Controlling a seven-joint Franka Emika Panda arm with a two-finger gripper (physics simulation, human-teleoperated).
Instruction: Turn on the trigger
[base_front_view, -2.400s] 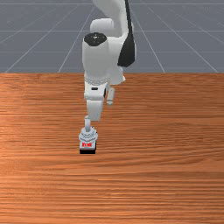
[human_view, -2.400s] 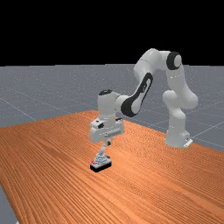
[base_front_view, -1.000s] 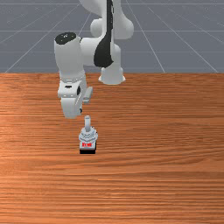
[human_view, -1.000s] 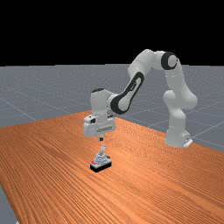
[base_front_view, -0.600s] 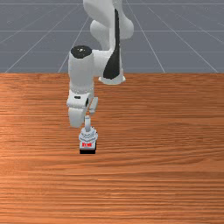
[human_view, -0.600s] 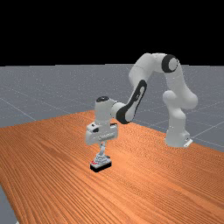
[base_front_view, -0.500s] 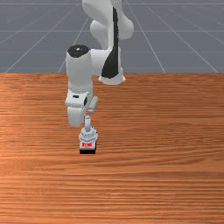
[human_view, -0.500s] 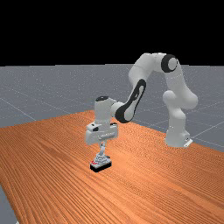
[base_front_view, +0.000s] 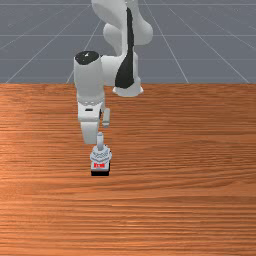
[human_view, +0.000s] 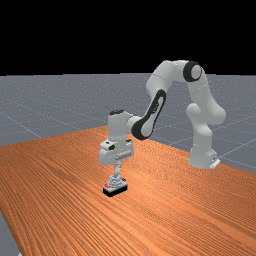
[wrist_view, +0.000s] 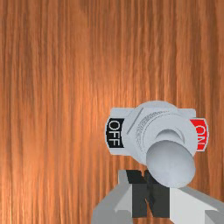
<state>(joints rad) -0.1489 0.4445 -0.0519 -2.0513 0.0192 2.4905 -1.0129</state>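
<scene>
- The trigger (base_front_view: 101, 156), a toggle switch, stands on the table (base_front_view: 190, 165) in the front view's left half, well in from the edge by the arm's base (base_front_view: 128, 89).
- Its lever (human_view: 117, 171) leans away from the red ON label (wrist_view: 200, 134), toward the black OFF label (wrist_view: 114, 133), so I judge it is off.
- The end effector (wrist_view: 148, 189) is narrow, its black pads (wrist_view: 139, 197) together with nothing between them.
- It is low beside the lever's round knob (wrist_view: 171, 164); whether they touch, I cannot tell.
- The step in hand looks like lining up for the push.
- Next calls for staying narrow, getting squarely behind the lever on the OFF side, then sweeping toward ON until it tips over. Too high or off to one side, it could slip past the knob.
</scene>
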